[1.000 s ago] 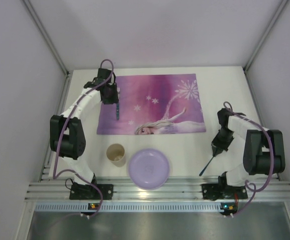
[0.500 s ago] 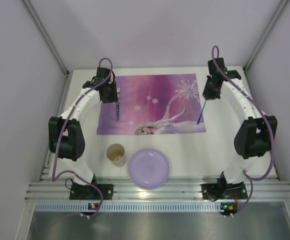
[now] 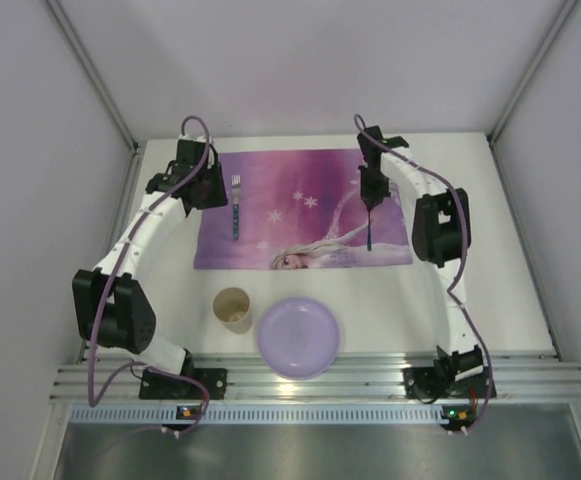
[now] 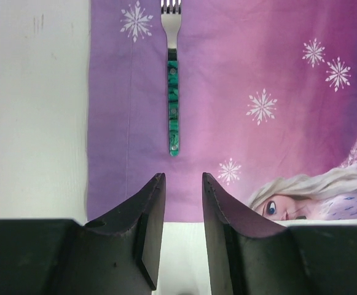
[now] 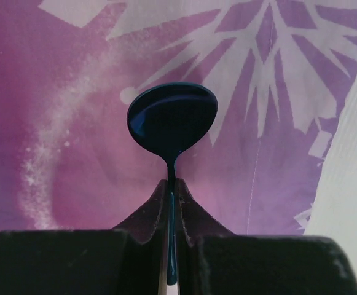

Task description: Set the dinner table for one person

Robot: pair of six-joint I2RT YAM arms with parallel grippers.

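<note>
White bench (image 3: 470,300) spans the whole cell floor between the two arm bases and the back wall and carries everything in view. Purple cartoon-print placemat (image 3: 305,205) lies flat on its far half, roughly centred. Fork (image 3: 236,205) with a green handle lies flat on the placemat's left strip, tines toward the back wall, handle end toward the arms; left wrist view shows the same fork (image 4: 173,92) straight ahead of the fingers, not touching them. Left end effector (image 3: 208,188) sits over the placemat's far-left corner; in its wrist view, left end effector (image 4: 181,184) is parted by a narrow gap with nothing between the fingers. Right end effector (image 3: 370,192) is over the right part of the placemat, beside the big snowflake print, clamped on the handle of a dark blue spoon (image 3: 368,232). Right wrist view: right end effector (image 5: 172,187) fingers pinch the thin handle, spoon (image 5: 172,120) bowl sticking out ahead over the snowflake. Can't tell whether the spoon touches the placemat. Tan cup (image 3: 233,308) stands upright on the bare bench nearer than the placemat, and a lavender plate (image 3: 298,336) sits just to its right, close to the near edge.
</note>
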